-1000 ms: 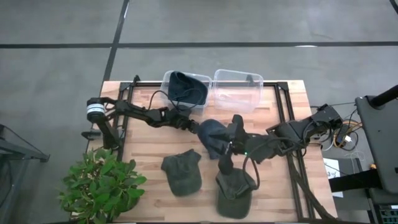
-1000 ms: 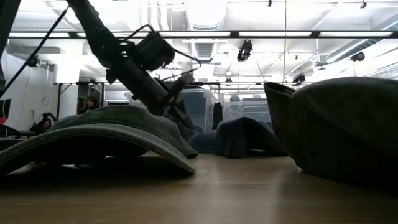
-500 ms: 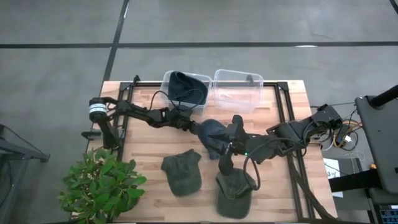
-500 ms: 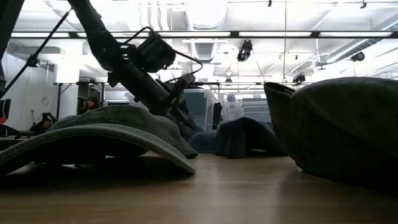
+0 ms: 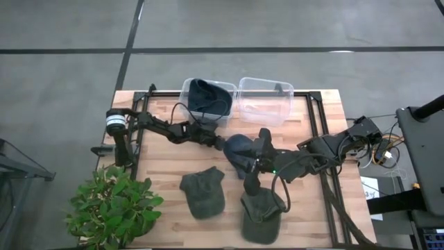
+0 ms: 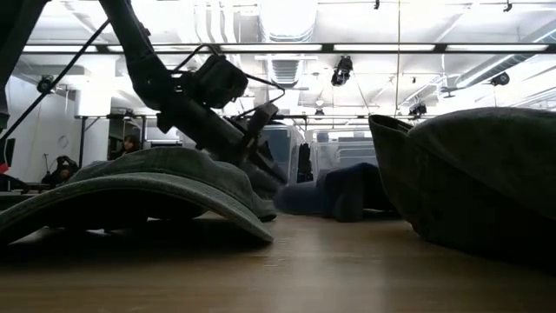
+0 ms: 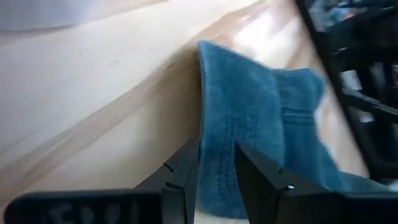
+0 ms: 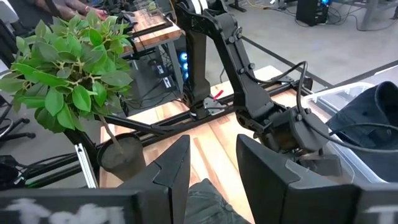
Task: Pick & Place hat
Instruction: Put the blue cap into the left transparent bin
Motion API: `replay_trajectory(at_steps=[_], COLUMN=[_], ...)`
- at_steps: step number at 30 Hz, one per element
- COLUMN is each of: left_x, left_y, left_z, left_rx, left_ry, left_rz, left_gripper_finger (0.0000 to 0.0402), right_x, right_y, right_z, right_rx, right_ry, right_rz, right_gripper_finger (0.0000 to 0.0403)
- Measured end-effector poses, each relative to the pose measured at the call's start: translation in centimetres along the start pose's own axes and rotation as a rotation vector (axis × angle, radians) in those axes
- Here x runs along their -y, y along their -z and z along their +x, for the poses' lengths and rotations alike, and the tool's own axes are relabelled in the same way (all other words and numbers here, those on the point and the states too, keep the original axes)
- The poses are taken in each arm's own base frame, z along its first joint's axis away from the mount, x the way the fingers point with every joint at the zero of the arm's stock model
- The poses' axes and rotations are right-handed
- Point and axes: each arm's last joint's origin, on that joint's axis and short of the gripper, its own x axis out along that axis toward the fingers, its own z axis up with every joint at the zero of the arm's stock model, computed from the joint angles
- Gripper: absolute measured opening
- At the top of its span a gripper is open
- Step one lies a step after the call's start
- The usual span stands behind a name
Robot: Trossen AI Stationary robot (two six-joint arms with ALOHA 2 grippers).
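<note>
Your left gripper [image 7: 214, 168] is part open at the blue fabric cap's [image 5: 239, 149] edge at frame centre. The empty clear plastic bin [image 5: 266, 101] lies toward the upper right. Your right gripper [image 8: 211, 163] waits part shut.

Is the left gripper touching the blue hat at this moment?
Touching. The left wrist view shows the left gripper with its two fingers part open around the edge of the blue hat. The high view agrees.

Two bins sit side by side at the tabletop's [image 5: 166, 163] far edge; the left bin [image 5: 207, 98] holds a hat [image 5: 209, 96], the right bin [image 5: 264, 101] stands beside it. Mid-tabletop lies a cap [image 5: 239, 149], the left pincer [image 5: 220, 144] at its edge. Two caps [image 5: 202, 191] [image 5: 261, 214] lie nearer, and a plant [image 5: 114, 207] at the near left corner.
</note>
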Motion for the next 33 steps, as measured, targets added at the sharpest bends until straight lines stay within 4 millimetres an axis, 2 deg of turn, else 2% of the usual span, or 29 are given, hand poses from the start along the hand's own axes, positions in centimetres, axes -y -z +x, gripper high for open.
replay_trajectory(at_steps=[7,12,20,24,28,33], left_x=[0.7,0.8,0.8,0.9,0.9,-0.5], left_y=[-0.1,0.0,0.0,0.3,0.6,1.1], left_z=[-0.1,0.0,-0.1,-0.1,-0.1,-0.1], left_rx=[-0.048,-0.062,-0.07,-0.135,-0.173,-0.095], left_ry=[0.121,0.126,0.119,0.152,0.15,-0.076], left_rz=[0.017,0.016,-0.098,-0.147,-0.125,-0.145], left_gripper_finger=[0.0088,0.0077,0.008,0.0111,0.016,0.0208], right_x=[0.0,0.0,0.0,0.0,0.0,0.0], right_y=[0.0,0.0,0.0,0.0,0.0,0.0], right_z=[0.0,0.0,0.0,0.0,0.0,0.0], right_rx=[0.0,0.0,0.0,0.0,0.0,0.0], right_ry=[0.001,0.001,0.001,0.001,0.001,0.002], right_rz=[-0.005,-0.012,-0.008,-0.009,-0.023,-0.026], right_gripper_finger=[0.0121,0.0122,0.0119,0.0117,0.0117,0.0116])
